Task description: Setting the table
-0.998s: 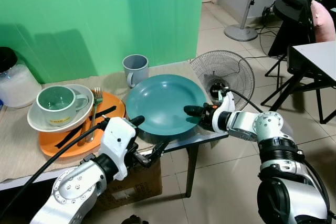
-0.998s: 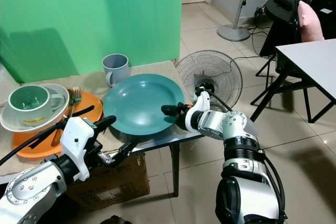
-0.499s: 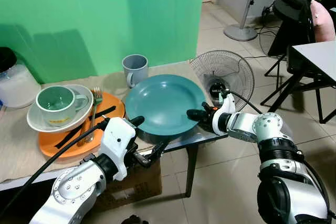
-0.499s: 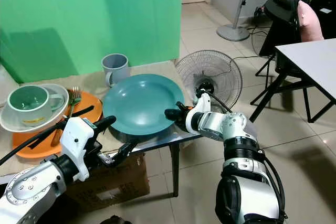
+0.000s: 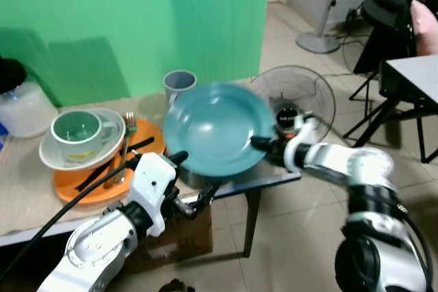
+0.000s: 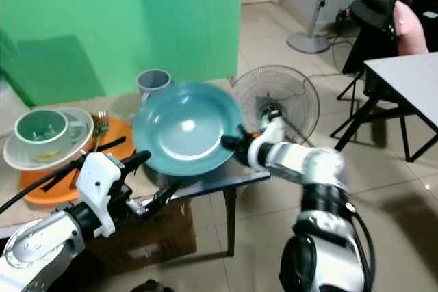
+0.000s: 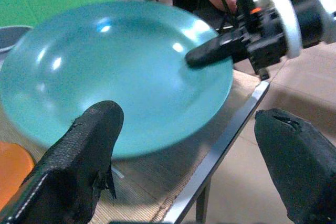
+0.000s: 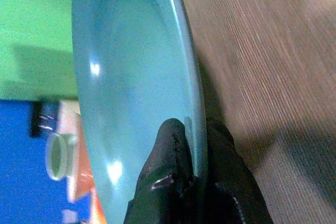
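The teal plate (image 5: 217, 129) is tilted up off the table (image 5: 41, 189), its near-right rim pinched between the two black fingers of the right gripper (image 5: 263, 143); the right wrist view shows one finger (image 8: 168, 153) on the plate's inner face and the other behind the rim. The plate holds nothing. To its left sits an orange plate (image 5: 72, 184) carrying a white bowl (image 5: 55, 157) with a green cup (image 5: 77, 128) standing in it, plus a fork (image 5: 127, 125) and dark utensils (image 5: 113, 165) lying across the orange surface beside the bowl. Behind the teal plate, at the table's far edge, stands a grey mug (image 5: 179, 83), seemingly empty though its inside is hard to see.

A second ago the teal plate lay flat on the table with the right gripper reaching onto its rim; now its far edge has risen and it faces the camera more, and it is blurred. The left gripper (image 5: 194, 182) has stayed where it was, in front of the teal plate at the table's near edge, its fingers spread wide with nothing between them.

Right of the teal plate, past the table edge, a floor fan (image 5: 301, 95) stands on the tiles just behind the right arm. Farther right is a white table with black legs (image 5: 410, 76). A clear lidded container (image 5: 20, 104) sits at the far left of the table, beyond the bowl. A cardboard box (image 5: 174, 237) is under the table.
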Tool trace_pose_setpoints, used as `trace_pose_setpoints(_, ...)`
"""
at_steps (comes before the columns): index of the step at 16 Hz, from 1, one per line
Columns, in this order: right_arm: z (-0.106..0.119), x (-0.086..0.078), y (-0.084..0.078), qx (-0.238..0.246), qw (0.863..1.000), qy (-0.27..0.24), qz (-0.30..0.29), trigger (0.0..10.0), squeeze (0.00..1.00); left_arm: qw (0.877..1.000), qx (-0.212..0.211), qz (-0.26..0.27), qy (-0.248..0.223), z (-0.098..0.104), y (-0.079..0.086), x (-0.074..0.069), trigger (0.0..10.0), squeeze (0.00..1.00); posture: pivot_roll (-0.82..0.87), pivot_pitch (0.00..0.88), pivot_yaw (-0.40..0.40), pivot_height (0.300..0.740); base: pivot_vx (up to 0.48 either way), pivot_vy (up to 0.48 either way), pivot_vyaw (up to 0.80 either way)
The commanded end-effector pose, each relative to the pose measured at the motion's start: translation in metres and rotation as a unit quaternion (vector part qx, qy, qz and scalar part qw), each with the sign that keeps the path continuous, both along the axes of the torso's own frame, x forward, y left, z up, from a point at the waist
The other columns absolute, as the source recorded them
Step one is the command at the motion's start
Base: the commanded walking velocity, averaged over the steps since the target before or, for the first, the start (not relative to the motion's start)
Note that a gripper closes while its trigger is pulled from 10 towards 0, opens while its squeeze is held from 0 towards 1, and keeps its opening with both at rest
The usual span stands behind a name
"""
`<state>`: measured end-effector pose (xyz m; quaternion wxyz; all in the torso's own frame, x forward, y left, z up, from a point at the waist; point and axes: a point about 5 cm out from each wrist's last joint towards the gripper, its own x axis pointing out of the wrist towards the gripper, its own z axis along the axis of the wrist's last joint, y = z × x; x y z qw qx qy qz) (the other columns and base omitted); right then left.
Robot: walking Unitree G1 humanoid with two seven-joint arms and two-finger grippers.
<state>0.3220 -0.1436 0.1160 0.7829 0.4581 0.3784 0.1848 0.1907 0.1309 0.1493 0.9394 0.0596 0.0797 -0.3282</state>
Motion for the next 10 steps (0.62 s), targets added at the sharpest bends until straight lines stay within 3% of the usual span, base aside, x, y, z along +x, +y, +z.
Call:
trace_pose_setpoints(1,0.013,-0.002,-0.008,0.015,1.0,-0.023,-0.009,0.0,0.0,1.0,-0.006,0.006,-0.012,0.005,0.001,-0.001,10.0,0.0,-0.04,0.0,0.05,0.74,0.0,0.0,0.0)
trace_pose_setpoints(3,0.04,-0.015,-0.041,0.012,0.995,-0.085,-0.053,0.0,0.0,0.999,-0.027,0.013,-0.031,0.015,-0.003,0.001,10.0,0.0,-0.06,0.0,0.06,0.74,0.0,0.0,0.0)
trace_pose_setpoints(4,0.046,-0.018,-0.047,0.008,0.992,-0.105,-0.063,0.0,0.0,0.999,-0.029,0.018,-0.038,0.016,-0.003,0.002,10.0,0.0,-0.07,0.0,0.066,0.74,0.0,0.0,0.0)
trace_pose_setpoints(5,0.06,-0.027,-0.059,-0.01,0.986,-0.147,-0.076,10.0,0.0,0.998,-0.031,0.034,-0.05,0.018,-0.005,0.005,10.0,0.0,-0.08,0.0,0.072,0.74,0.0,0.0,0.0)
trace_pose_setpoints(6,0.069,-0.032,-0.064,-0.018,0.979,-0.183,-0.083,10.0,0.0,0.997,-0.026,0.053,-0.058,0.018,-0.004,0.008,10.0,0.0,-0.09,0.0,0.077,0.74,0.0,0.0,0.0)
trace_pose_setpoints(7,0.092,-0.056,-0.07,-0.163,0.933,-0.312,-0.071,10.0,0.0,0.988,-0.02,0.132,-0.084,0.018,0.001,0.019,10.0,0.0,-0.11,0.0,0.09,0.74,0.0,0.0,0.0)
trace_pose_setpoints(8,0.092,-0.06,-0.071,-0.178,0.927,-0.321,-0.081,10.0,0.0,0.985,-0.013,0.148,-0.091,0.018,0.002,0.021,10.0,0.0,-0.12,0.0,0.095,0.74,0.0,0.0,-0.78)
trace_pose_setpoints(10,0.092,-0.072,-0.069,-0.169,0.916,-0.329,-0.157,10.0,0.0,0.969,0.048,0.216,-0.112,0.015,0.009,0.03,10.0,0.0,-0.13,0.0,0.105,0.74,0.0,0.0,-0.78)
